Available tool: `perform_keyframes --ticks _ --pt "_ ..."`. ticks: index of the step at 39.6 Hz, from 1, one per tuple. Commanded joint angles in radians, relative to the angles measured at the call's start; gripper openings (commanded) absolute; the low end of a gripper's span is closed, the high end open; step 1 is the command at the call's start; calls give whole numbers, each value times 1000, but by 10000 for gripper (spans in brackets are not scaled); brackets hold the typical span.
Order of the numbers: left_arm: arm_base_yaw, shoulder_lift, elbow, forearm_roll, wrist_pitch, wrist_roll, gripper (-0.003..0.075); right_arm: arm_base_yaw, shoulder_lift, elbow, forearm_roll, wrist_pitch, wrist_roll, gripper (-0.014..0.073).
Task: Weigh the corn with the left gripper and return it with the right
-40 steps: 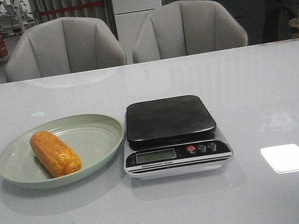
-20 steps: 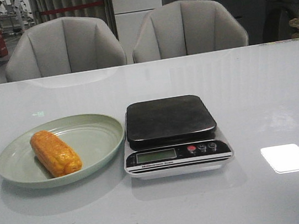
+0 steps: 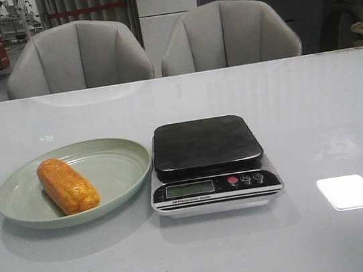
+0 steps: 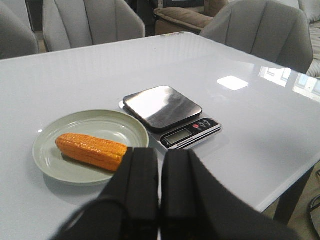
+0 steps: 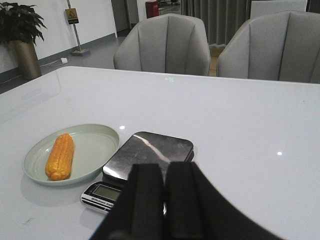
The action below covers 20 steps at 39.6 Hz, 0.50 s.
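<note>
**Corn on the plate, both grippers closed and empty**

The corn (image 3: 67, 185) lies on its side on the pale green plate (image 3: 115, 169), on the plate's left half as the front view shows it, with one end toward the far rim and the other angled toward the near edge. It rests wholly inside the rim and nothing touches it. The plate sits on the glossy white table (image 3: 314, 117), on the robot's left, and its right rim comes just beside the kitchen scale (image 3: 210, 164), very close to it or touching; the pictures do not settle which. The scale has a dark, bare weighing platform, and below it a silver front strip with a small display and three round buttons, one of them red. Its display faces the robot.

The left gripper (image 4: 160, 192) hangs above the table on the near side of the plate, its two thick black fingers (image 4: 141, 185) pressed together with only a thin seam between them and nothing held. In its wrist view the corn's near end sits just past the fingertips. The right gripper (image 5: 163, 197) is likewise closed, its fingers (image 5: 147, 195) side by side and empty, and from its camera the scale's platform lies just past the tips. Neither gripper appears in the front view.

Two grey upholstered chairs (image 3: 79, 55) stand behind the table's far edge, and a bright rectangle of reflected light (image 3: 349, 191) lies on the tabletop near the robot's right
</note>
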Motion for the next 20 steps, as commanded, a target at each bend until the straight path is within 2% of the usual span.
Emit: perform_keyframes --ticks 1,6,13,16,20 --pt "47 14 -5 -1 -97 0 113 -1 6 -27 -8 -84 -9 155" --pt "182 14 43 -1 -234 0 113 -1 6 -27 -8 -84 -9 155" --pt "418 14 181 -1 -567 0 113 -1 6 -27 -8 -84 -9 155" --pt "499 14 246 -1 -655 0 113 -1 6 -27 -8 -84 -9 155" --pt "597 10 319 -1 -704 0 113 -1 6 -27 -8 -84 -9 155"
